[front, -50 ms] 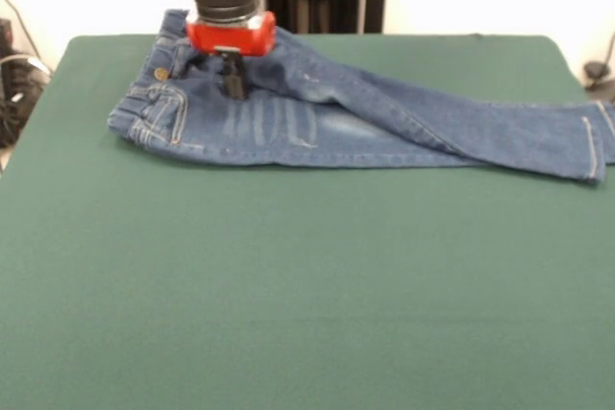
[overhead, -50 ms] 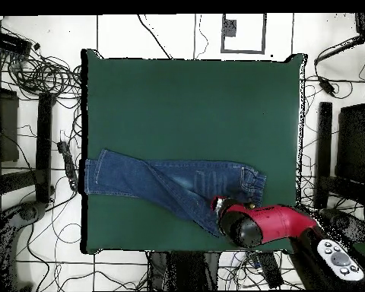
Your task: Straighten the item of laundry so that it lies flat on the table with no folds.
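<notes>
The item of laundry point(front, -50 ms: 317, 117) is a small pair of blue jeans lying along the far part of the green table point(front, -50 ms: 288, 285). Its waistband is at the left and its legs run right, the upper leg crossing over the lower one. The cuffs point(front, -50 ms: 591, 141) reach the table's right edge. My gripper point(front, -50 ms: 233, 84) points straight down onto the denim just below the waistband. Its fingers are close together with the tips pressed into the cloth. In the overhead view the jeans point(overhead, -50 ms: 163, 181) lie near the table's lower edge, and the red arm point(overhead, -50 ms: 269, 223) covers the gripper's tips.
Cables point(overhead, -50 ms: 41, 76) and stands surround the table on the floor. The brass button point(front, -50 ms: 160, 73) sits at the waistband, left of the gripper. Green felt point(overhead, -50 ms: 193, 106) stretches wide beyond the jeans.
</notes>
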`<state>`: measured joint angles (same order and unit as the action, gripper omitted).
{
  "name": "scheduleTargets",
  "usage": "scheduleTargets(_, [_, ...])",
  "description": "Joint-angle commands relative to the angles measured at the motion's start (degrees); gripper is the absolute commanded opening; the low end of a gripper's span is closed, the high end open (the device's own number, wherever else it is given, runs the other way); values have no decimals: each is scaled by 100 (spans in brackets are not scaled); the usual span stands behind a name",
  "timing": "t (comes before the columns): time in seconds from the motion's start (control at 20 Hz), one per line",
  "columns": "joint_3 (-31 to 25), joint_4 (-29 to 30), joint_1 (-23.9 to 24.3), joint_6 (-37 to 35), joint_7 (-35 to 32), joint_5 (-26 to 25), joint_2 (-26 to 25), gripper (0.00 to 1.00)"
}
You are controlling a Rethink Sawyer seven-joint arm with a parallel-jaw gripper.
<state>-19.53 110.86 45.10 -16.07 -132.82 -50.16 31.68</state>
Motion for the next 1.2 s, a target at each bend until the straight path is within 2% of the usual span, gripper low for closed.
scheduleTargets(0.05, [-984,-798,140,-1156,1640,340,225,0])
scheduleTargets(0.25, [-1012,-665,194,-1043,1404,170,215,0])
scheduleTargets(0.4, [-732,-433,29,-732,788,35,143,0])
scheduleTargets(0.55, [-108,36,-457,-44,-315,-86,246,0])
scheduleTargets(0.65, [271,328,-706,294,-791,-39,249,0])
scheduleTargets(0.85, [961,556,-1116,975,-1182,-8,54,0])
scheduleTargets(1.0, [1781,508,-1671,1729,-1429,71,-256,0])
scheduleTargets(1.2, [2423,669,-1945,2493,-1249,411,-532,0])
